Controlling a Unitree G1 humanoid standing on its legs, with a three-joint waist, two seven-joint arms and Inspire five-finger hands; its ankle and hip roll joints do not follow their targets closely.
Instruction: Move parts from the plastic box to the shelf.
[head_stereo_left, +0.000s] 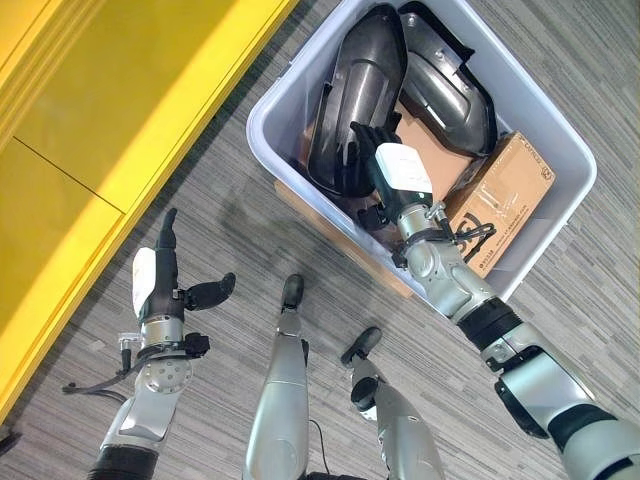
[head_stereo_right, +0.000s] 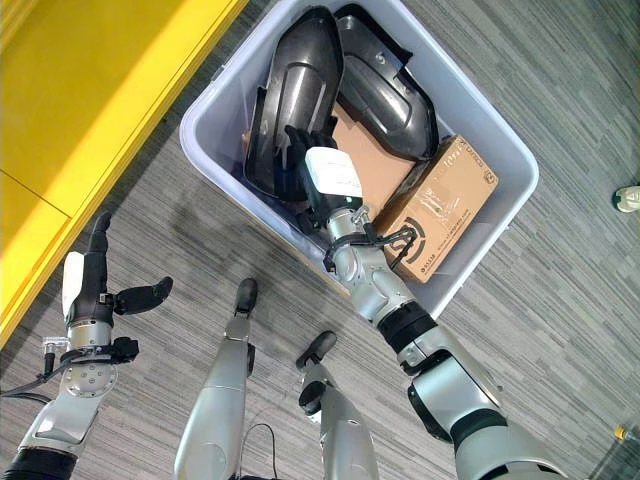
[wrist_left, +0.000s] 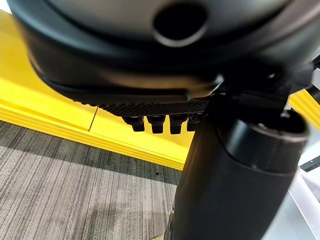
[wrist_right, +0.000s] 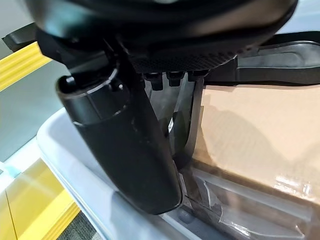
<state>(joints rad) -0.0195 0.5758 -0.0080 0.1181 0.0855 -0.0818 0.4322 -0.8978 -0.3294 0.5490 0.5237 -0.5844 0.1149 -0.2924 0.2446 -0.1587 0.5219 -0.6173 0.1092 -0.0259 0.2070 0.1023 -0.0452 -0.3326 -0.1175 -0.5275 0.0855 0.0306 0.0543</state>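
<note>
A pale grey plastic box (head_stereo_left: 262, 125) stands on the carpet and holds two black moulded parts. The long part (head_stereo_left: 365, 70) lies on the box's left side, the other part (head_stereo_left: 445, 90) toward its far corner. My right hand (head_stereo_left: 400, 170) reaches into the box, open, with straight fingers (head_stereo_right: 300, 150) resting on the long part's near end. Its thumb (wrist_right: 130, 145) stands beside a brown cardboard sheet (wrist_right: 250, 130). My left hand (head_stereo_left: 155, 285) hovers open over the carpet, thumb spread, holding nothing. It is beside the yellow shelf (head_stereo_left: 100, 110).
A brown cardboard carton (head_stereo_left: 505, 195) sits in the box's near right corner. A wooden board (head_stereo_left: 330, 235) juts out under the box's near edge. The yellow shelf front (wrist_left: 50, 110) runs along my left. A small pale object (head_stereo_right: 628, 198) lies at the far right.
</note>
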